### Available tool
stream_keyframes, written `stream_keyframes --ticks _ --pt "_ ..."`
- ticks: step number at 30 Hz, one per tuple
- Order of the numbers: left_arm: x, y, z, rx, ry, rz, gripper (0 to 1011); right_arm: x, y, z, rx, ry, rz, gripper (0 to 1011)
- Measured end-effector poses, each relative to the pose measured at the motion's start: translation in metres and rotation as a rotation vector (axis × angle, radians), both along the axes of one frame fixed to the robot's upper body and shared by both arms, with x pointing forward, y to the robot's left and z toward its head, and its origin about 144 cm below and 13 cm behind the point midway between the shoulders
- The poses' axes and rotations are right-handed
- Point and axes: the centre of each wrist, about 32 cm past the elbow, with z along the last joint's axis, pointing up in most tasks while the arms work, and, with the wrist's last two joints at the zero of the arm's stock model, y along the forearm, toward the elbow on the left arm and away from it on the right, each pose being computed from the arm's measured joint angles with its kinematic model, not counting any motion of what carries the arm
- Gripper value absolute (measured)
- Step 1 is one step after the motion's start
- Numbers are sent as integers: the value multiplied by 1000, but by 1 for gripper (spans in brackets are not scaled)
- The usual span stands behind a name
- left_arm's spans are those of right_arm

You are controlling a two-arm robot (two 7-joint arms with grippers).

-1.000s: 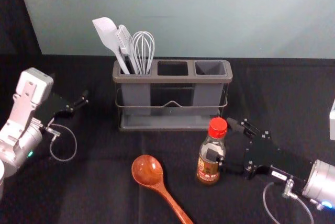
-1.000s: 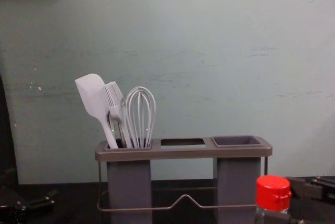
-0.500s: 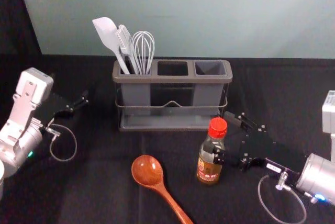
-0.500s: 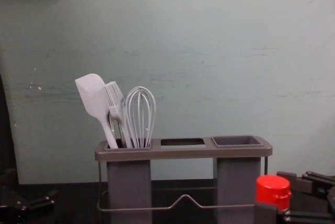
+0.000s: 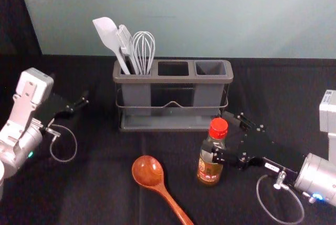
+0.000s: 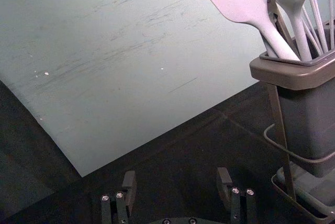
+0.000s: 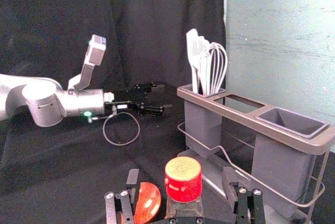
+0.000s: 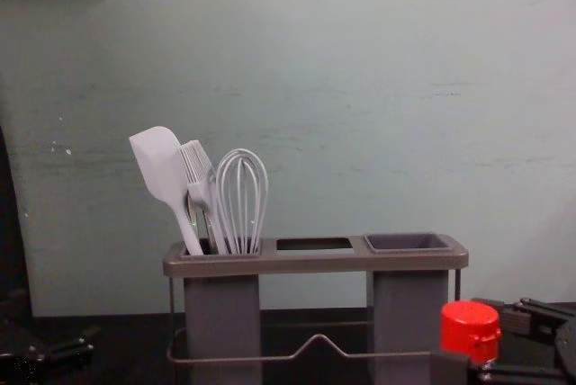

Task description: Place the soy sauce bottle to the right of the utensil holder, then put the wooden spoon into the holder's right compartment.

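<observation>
Head view: take the utensil holder [image 5: 173, 79] as the middle of your clock, with 6 toward the robot. Your soy sauce bottle [image 5: 210, 167] stands upright on the dark surface [image 5: 94, 183] at 5 o'clock, in front of the holder's right-hand part, and its red cap [image 5: 218, 128] is on top. Your right gripper [image 5: 217, 131] reaches in from 4 o'clock and has the bottle between its jaws, one passing in front of the glass and the other behind. The right wrist view shows you those jaws apart, with a gap on each side of the cap; you can't tell whether either one touches the bottle lower down.

You have the wooden spoon [image 5: 149, 171] lying at 6 o'clock, near the bottle but apart from it, bowl nearer the holder and handle slanting away toward 5 o'clock. The holder's right compartment [image 5: 211, 68] is at 1 o'clock. In the left compartment, at 11 o'clock, you see a spatula [image 5: 107, 31], a brush [image 5: 126, 41] and a whisk [image 5: 144, 46] standing heads up.

Your left gripper [image 5: 85, 99] is parked at 9 o'clock, well apart from bottle and spoon, its jaws wide apart.
</observation>
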Motion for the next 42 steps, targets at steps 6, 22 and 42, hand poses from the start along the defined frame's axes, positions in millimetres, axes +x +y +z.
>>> stream_keyframes --ticks 6,22,42 --pt "0 0 0 0 0 0 1005 0 0 0 0 -1 0 955" --pt "0 0 0 0 0 0 1005 -1 0 1 0 -2 0 507" --pt "0 0 0 0 0 0 1005 -3 -2 10 -6 -15 9 386"
